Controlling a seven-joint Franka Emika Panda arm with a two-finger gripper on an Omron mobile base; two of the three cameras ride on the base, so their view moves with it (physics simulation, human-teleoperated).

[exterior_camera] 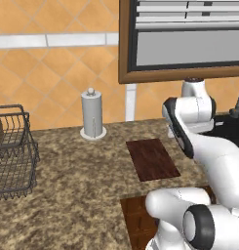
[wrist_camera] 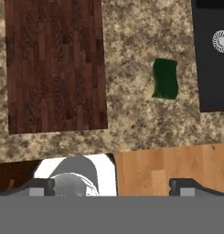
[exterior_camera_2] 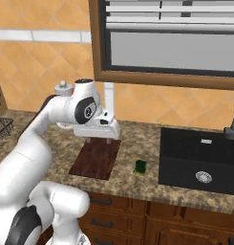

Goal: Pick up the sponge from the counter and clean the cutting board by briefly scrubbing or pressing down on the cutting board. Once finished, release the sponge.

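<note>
the sponge point(exterior_camera_2: 140, 166) lies flat on the counter point(exterior_camera_2: 137, 143), between the cutting board point(exterior_camera_2: 96, 158) on its left and the black sink point(exterior_camera_2: 199, 160) on its right, near the counter's front edge. it looks small, light and soft, so it should squash under a pinch; taking it across its narrow sides seems best. the gripper point(wrist_camera: 113, 185) hangs high over the board, fingertips point(wrist_camera: 38, 186) spread wide and holding nothing. a paper towel holder point(exterior_camera: 92, 115) and wire basket point(exterior_camera: 13, 151) stand well apart to the left; nothing blocks the sponge.
</note>
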